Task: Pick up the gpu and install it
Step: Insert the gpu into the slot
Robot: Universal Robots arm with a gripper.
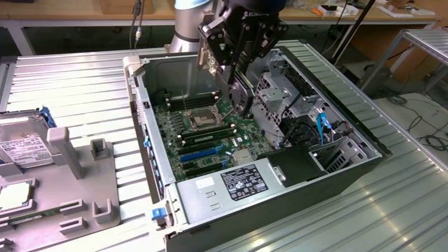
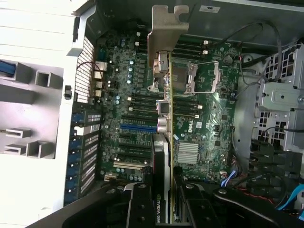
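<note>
There was one robot arm with one black gripper. Its two fingers pinched one gpu, a thin dark card with a long pale silver metal end piece. The card stood on its edge over the one green circuit board, inside the one big open grey and black computer case. One silver box with a black label sat in the case beside the board.

On the exterior view's left, one silver hard drive with a white label lay on one grey plastic holder.

The top of the arm was cut off, and so was part of the hard drive. The fingers hid part of the card. Nobody could tell if the card's bottom edge touched the board. The dark slots on the board were hard to count.
</note>
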